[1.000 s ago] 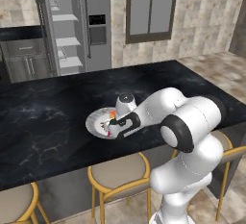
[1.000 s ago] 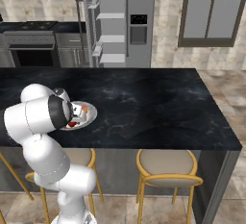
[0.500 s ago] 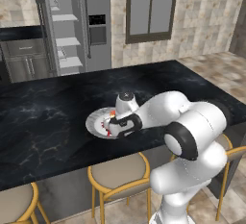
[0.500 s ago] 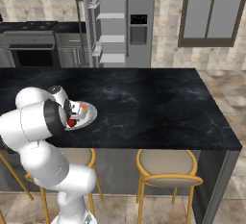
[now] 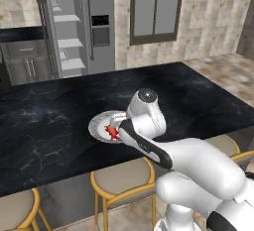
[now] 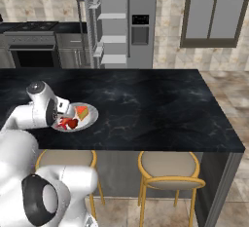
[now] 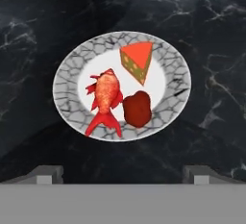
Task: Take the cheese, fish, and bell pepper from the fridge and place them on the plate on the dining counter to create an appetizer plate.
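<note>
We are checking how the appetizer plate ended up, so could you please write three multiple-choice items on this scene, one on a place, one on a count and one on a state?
1. Where is the plate?
A. On a fridge shelf
B. On the dining counter
C. On a stool seat

2. How many food pieces lie on the plate?
A. One
B. Two
C. Three

3. How is the hand?
A. Open above the plate, holding nothing
B. Shut on the cheese
C. Shut on the plate's rim

Answers:
1 B: black marble surrounds the plate.
2 C: the cheese, fish and bell pepper are all on it.
3 A: the fingertips stand wide apart with nothing between them.
</note>
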